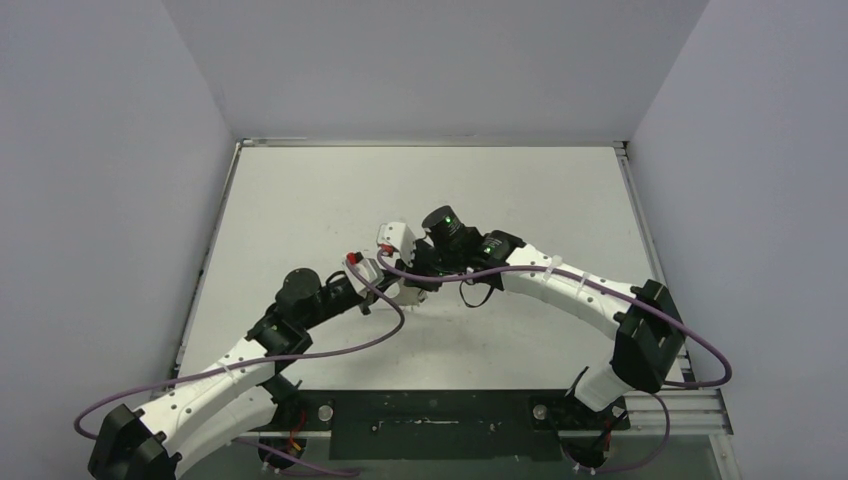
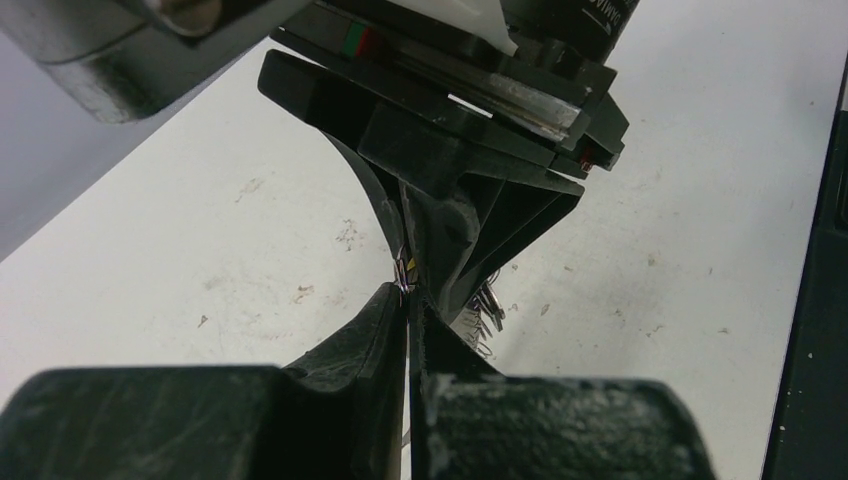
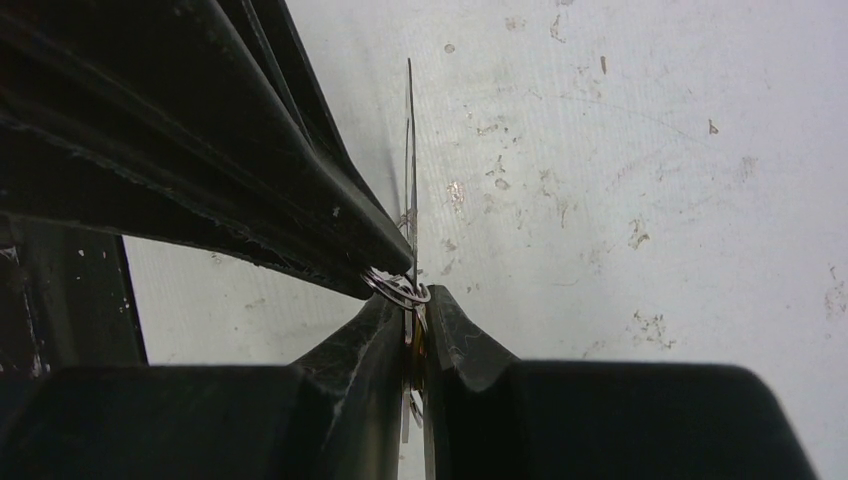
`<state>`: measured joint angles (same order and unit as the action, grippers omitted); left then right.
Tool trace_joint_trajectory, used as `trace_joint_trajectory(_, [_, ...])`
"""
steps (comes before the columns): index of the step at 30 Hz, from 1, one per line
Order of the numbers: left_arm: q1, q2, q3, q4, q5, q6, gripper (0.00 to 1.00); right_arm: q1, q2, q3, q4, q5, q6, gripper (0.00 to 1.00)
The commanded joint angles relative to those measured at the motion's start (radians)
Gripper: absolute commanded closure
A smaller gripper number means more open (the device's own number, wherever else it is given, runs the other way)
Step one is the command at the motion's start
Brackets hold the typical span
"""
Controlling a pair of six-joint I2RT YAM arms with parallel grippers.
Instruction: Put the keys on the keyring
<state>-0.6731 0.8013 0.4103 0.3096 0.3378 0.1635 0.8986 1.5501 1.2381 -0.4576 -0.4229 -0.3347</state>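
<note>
My two grippers meet tip to tip above the middle of the table (image 1: 330,190). My left gripper (image 2: 408,300) is shut on the keyring, a thin silvery wire (image 3: 410,150) seen edge-on in the right wrist view. Small metal rings (image 2: 488,310) hang from it beside the fingers. My right gripper (image 3: 413,300) is shut on the yellow-orange headed key (image 3: 409,335), with a small ring (image 3: 398,290) at its tips touching the left gripper's fingertips (image 3: 372,272). The key's yellow head also shows in the left wrist view (image 2: 405,266). In the top view the left gripper (image 1: 400,290) and right gripper (image 1: 428,280) hide most of these things. The black headed key is out of view.
Grey walls enclose the table on three sides. The black base plate (image 1: 430,425) with both arm mounts runs along the near edge. Purple cables (image 1: 330,350) loop from the arms over the near part of the table.
</note>
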Motion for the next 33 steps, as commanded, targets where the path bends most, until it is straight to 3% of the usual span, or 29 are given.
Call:
trace_joint_trajectory(1, [0.000, -0.052, -0.023, 0.057, -0.064, -0.004, 1.00, 0.005, 0.005, 0.047, 0.030, -0.021, 0.006, 1.00])
trace_joint_trajectory(4, [0.000, -0.084, -0.046, 0.067, -0.078, -0.020, 1.00, -0.009, 0.010, 0.047, 0.033, -0.060, 0.014, 1.00])
trace_joint_trajectory(10, [0.000, -0.123, -0.077, 0.074, -0.070, -0.027, 1.00, -0.090, -0.042, -0.024, 0.160, -0.223, 0.097, 0.59])
trace_joint_trajectory(13, [0.001, -0.134, -0.091, 0.083, -0.064, -0.025, 1.00, -0.139, -0.087, -0.076, 0.271, -0.312, 0.166, 0.49])
trace_joint_trajectory(27, [0.000, -0.152, -0.111, 0.106, -0.046, -0.020, 1.00, -0.165, -0.059, -0.102, 0.429, -0.449, 0.266, 0.44])
trace_joint_trajectory(33, [0.000, -0.159, -0.113, 0.108, -0.046, -0.021, 1.00, -0.164, -0.012, -0.087, 0.424, -0.470, 0.264, 0.52])
